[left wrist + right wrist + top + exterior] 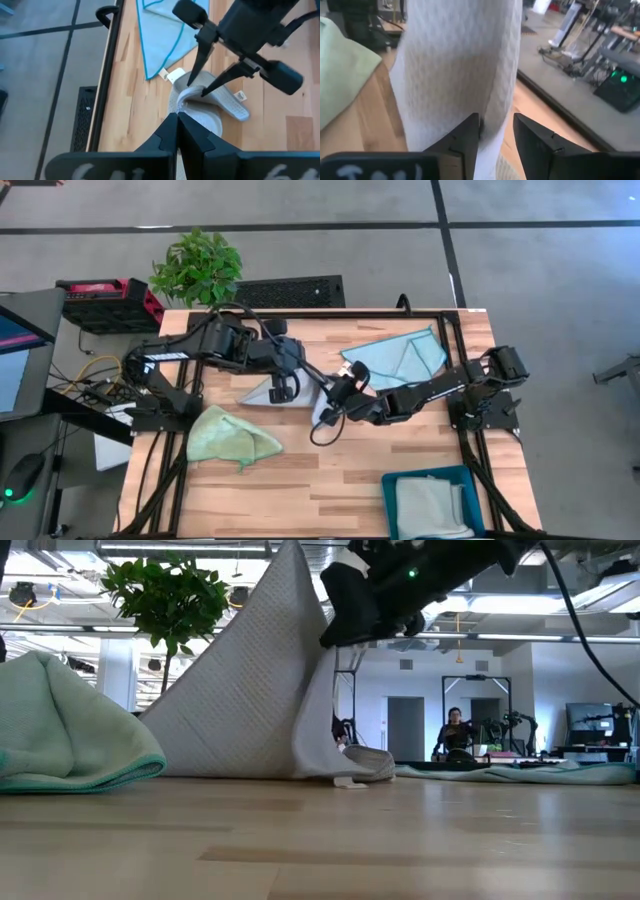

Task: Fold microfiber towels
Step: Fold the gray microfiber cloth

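From above I see my left hand clenched on the grey towel at mid-bench, but only the low view shows that towel lifted into a tall peak. My right hand has its fingers parted around a hanging fold, not yet gripping. The blue towel lies spread behind, the green towel bunched near the left; its small white tag carries nothing I can read.
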### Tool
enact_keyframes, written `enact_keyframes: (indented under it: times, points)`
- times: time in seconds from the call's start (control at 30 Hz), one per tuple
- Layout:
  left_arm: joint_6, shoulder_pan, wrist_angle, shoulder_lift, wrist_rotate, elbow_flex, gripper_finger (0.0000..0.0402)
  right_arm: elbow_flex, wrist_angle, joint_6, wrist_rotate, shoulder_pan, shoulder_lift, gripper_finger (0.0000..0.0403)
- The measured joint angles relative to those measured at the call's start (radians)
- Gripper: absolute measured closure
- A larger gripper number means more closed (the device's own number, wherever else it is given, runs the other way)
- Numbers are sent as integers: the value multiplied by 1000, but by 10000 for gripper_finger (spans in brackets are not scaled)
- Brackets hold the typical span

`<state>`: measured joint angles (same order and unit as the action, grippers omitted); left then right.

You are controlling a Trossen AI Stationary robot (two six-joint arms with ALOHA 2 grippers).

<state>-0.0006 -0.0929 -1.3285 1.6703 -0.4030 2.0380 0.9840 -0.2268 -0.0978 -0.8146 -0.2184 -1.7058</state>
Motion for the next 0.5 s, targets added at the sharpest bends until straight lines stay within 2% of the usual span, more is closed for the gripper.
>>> enact_keyframes:
  times: [0.5]
  points:
    - [-2, 0, 11, 0, -39, 32, 401, 0, 190, -229, 2, -4, -1, 276]
